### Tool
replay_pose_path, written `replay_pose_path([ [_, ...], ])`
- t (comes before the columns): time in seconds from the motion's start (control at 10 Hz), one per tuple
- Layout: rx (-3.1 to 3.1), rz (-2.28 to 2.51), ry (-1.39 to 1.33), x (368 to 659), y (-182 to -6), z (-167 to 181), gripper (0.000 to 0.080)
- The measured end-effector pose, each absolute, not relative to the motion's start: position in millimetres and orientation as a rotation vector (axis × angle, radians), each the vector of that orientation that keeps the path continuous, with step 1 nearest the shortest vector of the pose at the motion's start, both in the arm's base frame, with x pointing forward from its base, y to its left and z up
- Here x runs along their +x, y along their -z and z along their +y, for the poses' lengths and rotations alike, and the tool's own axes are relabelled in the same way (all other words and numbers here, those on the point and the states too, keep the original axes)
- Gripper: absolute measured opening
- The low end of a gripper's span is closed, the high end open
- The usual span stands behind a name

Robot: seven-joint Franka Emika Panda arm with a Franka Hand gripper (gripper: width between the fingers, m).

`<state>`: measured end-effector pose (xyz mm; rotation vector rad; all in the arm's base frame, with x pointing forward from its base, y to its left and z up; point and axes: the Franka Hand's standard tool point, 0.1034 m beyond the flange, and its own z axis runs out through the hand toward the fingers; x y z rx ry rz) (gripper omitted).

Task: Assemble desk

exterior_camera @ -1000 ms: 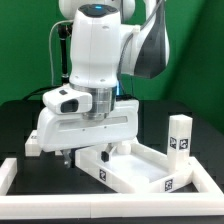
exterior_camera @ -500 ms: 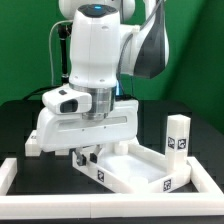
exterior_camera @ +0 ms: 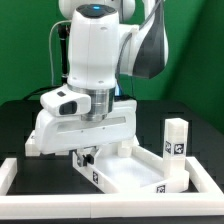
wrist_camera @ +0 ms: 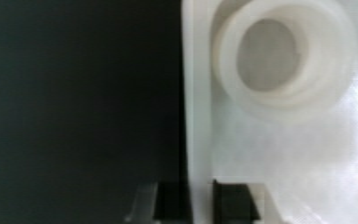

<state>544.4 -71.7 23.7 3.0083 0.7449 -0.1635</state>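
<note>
My claw (exterior_camera: 88,156) is clenched on the thin raised rim of the tabletop (exterior_camera: 125,182), which lies on the worktop (exterior_camera: 15,125) directly beneath it. I judge it light, stiff, slick plastic, so the rim is the best hold.

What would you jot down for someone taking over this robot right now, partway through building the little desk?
Fingers closed on the tabletop rim, at its corner on the exterior view's left.
Tabletop lies flat, hollow side up.
One leg stands upright in its corner on the exterior view's right; another lies partly in view at the back left.
Done: one leg looks fitted; the socket in the wrist view is empty.
Left: the other three legs.
</note>
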Motion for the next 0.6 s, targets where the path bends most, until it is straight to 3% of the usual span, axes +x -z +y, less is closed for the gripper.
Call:
replay_pose_path([
  [0.2,2.895,1.083,0.175,560.8,-24.3,-71.8,0.0054],
  [0.6,2.742,1.397,0.215,557.9,-24.6,-82.9,0.0054],
])
